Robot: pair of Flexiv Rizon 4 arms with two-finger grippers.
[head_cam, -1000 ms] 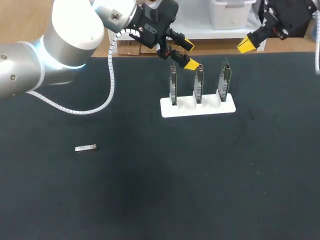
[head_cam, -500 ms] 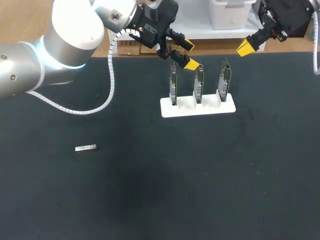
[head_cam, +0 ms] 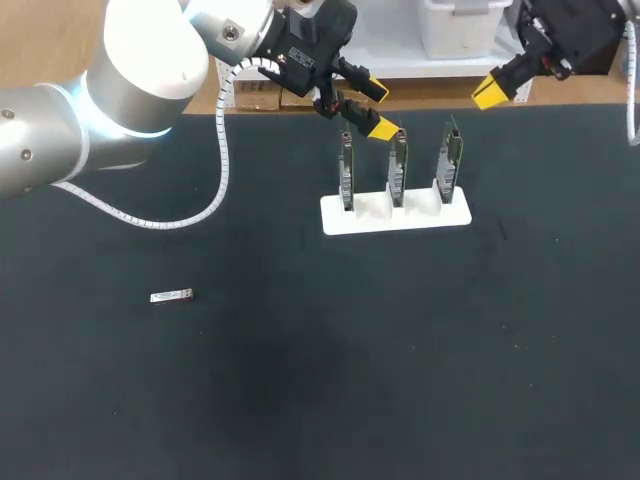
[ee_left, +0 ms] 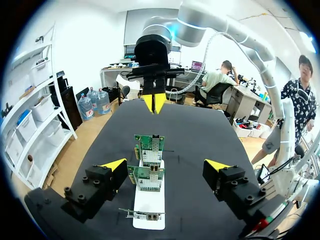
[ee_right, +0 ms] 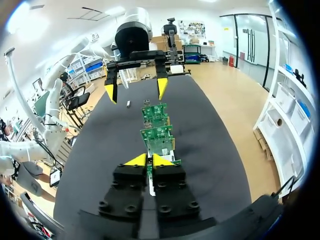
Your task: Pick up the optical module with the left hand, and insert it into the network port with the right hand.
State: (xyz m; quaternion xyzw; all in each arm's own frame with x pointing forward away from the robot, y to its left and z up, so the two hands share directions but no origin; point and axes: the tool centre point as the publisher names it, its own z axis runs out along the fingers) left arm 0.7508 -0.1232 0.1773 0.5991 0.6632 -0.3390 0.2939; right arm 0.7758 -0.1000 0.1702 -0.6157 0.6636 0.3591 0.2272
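Three cards (head_cam: 397, 165) upright in white stand (head_cam: 420, 218)

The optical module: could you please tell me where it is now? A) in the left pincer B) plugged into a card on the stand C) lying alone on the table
C: the optical module lies flat on the dark table, far from the open left pincer, which is up by the cards in the white stand.

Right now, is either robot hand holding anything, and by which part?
Nothing is held. The left hand is open, the right hand shut empty; the optical module lies on the table.
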